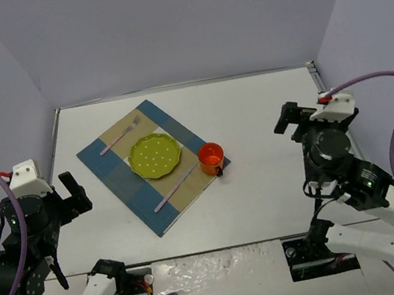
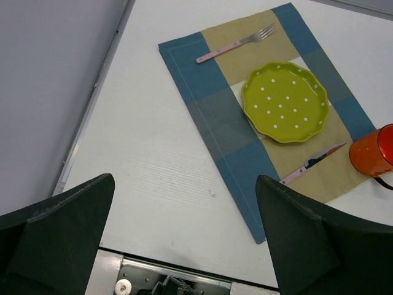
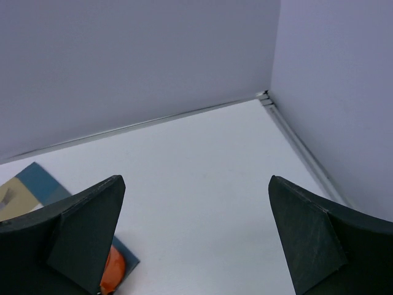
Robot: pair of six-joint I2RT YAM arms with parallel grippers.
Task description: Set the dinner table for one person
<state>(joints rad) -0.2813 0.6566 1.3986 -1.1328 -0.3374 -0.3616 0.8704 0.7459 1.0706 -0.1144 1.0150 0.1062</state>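
The dinner table (image 1: 266,106) is a wide white top. On its left half lies a blue-and-tan placemat (image 1: 123,179), turned at an angle. A green dotted plate (image 1: 154,156) sits at the mat's middle. A pink-handled fork (image 1: 119,136) lies beyond the plate and a pink-handled knife (image 1: 175,190) on its near side. An orange cup (image 1: 211,159) stands on the mat's right corner. My left gripper (image 1: 76,194) hangs open at the near left, off the mat, holding nothing. My right gripper (image 1: 290,118) is open and empty, well to the right of the cup.
Grey walls close in the table at the back, left and right, with a thin metal edge (image 3: 295,138) along them. The left wrist view looks across the mat (image 2: 212,117) to the plate (image 2: 285,101) and cup (image 2: 374,150). The arm bases sit at the near edge.
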